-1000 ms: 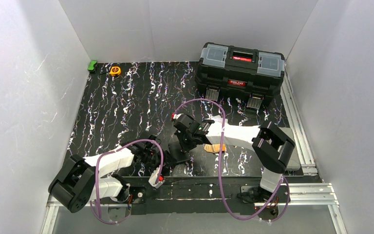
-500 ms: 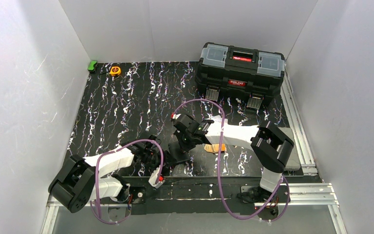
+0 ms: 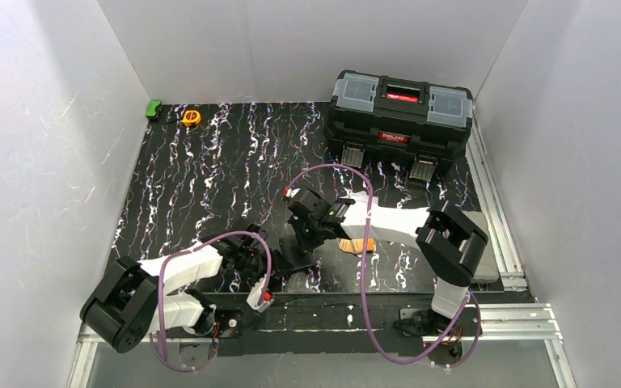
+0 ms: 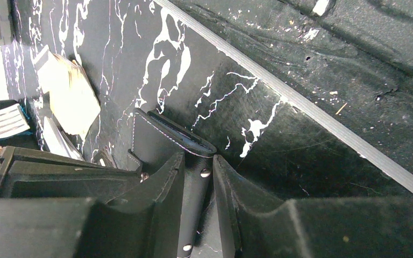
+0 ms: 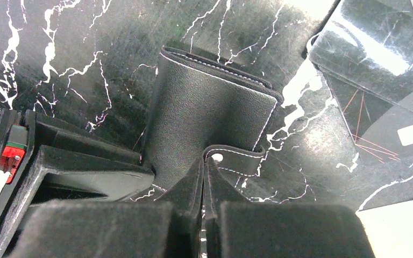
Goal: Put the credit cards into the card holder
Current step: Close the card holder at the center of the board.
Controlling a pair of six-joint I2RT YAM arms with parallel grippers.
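The black card holder (image 5: 204, 107) lies on the marbled mat near the table's front, between both grippers; it also shows in the left wrist view (image 4: 164, 140) and the top view (image 3: 295, 257). My right gripper (image 5: 205, 164) is shut on its clasp tab. My left gripper (image 4: 199, 174) is closed around a riveted edge strip of the holder. Credit cards lie on the mat beside it: an orange one in the top view (image 3: 357, 245), a pale stack (image 4: 67, 88) and silver ones (image 4: 2, 121) in the left wrist view, grey shiny ones (image 5: 376, 48) in the right wrist view.
A large black toolbox (image 3: 400, 113) stands at the back right. A yellow tape measure (image 3: 191, 117) and a green object (image 3: 154, 108) lie at the back left. The mat's front edge with a metal rail (image 4: 312, 107) runs close by the holder.
The right arm's elbow has shifted slightly left. Both grippers and the card holder stay where they were.
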